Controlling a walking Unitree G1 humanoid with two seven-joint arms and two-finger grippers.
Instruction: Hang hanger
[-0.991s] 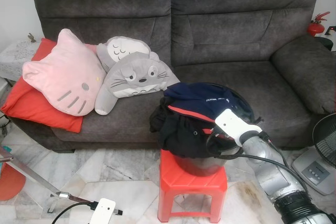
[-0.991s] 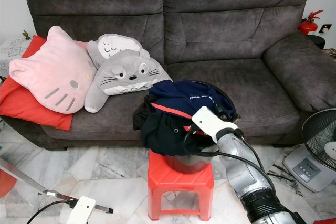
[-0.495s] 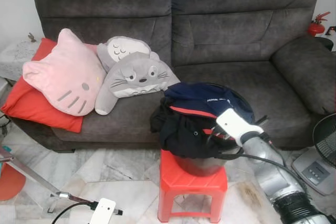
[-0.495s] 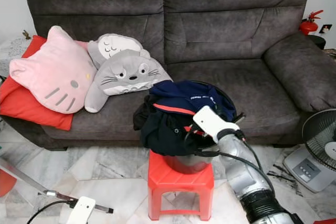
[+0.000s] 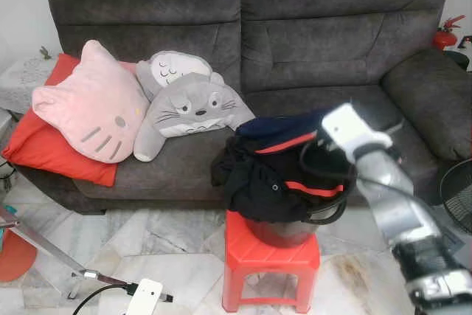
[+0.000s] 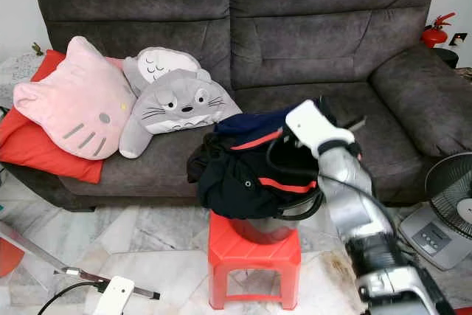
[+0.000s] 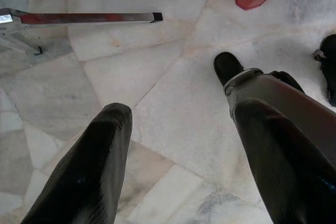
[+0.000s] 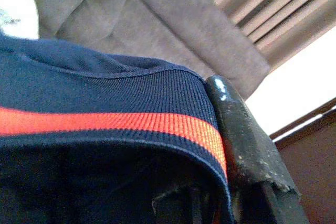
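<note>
Eye view: dark bucket on red stool, centre-bottom, stuffed with dark clothes. Right tool lifts navy garment — red-striped. Right wrist: fingers clamped on its hem. Left wrist: left tool wide, over floor.

Right tool has risen — lifting the navy garment.

A navy garment with a red stripe is lying draped against a scuffed black finger, with the grey sofa sitting beyond it.
</note>
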